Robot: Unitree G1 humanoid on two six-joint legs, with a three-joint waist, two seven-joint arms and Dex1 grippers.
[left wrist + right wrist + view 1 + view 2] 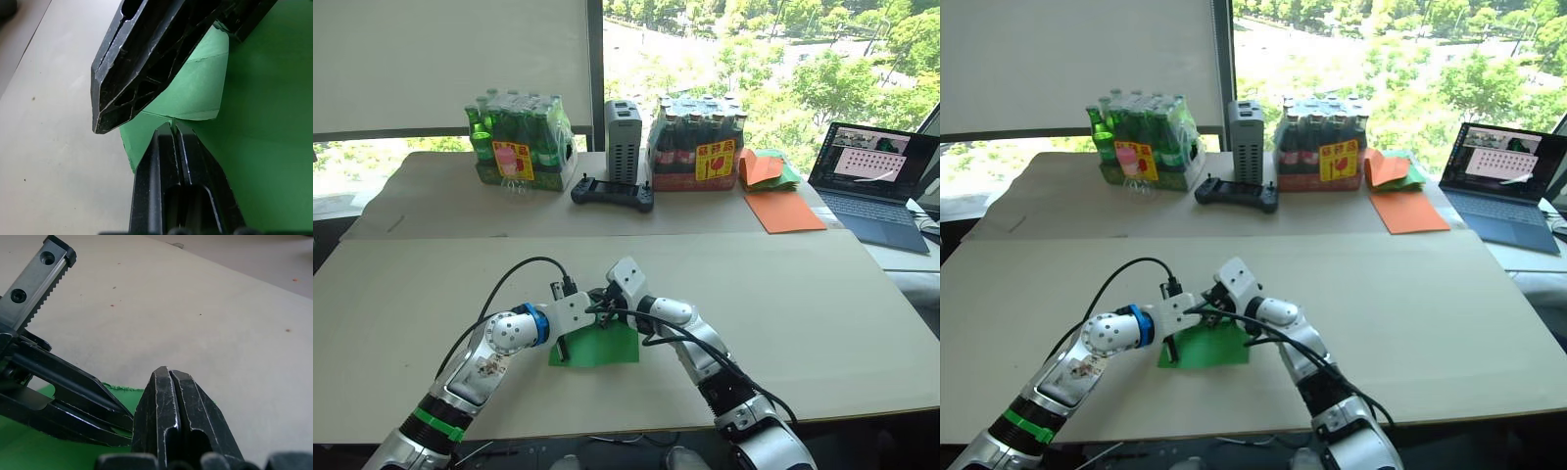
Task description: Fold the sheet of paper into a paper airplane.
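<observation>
1. I've got the sheet of paper (602,345) lying on the near bench (822,294), right in front of me, partly folded, with both arms meeting over its far edge.
2. My left gripper (172,128) has its jaws pressed together, and in the left wrist view a thin raised edge of green paper sits pinched right at their tips.
3. My right gripper (168,374) also has its jaws pressed together; from its wrist view the tips sit at the paper's edge, but I cannot tell whether any paper is caught between them.
4. In the left wrist view, the right gripper crosses just above a lifted green flap, close to my left tips.
5. On the far bench (431,196) I see two shrink-wrapped packs of bottles (519,142), with a grey box (624,142) between them and a black controller (612,193) in front.
6. Further right lie orange sheets (783,211) and a mixed orange-and-green pile (766,168), then an open laptop (876,181), all well apart from my paper.
</observation>
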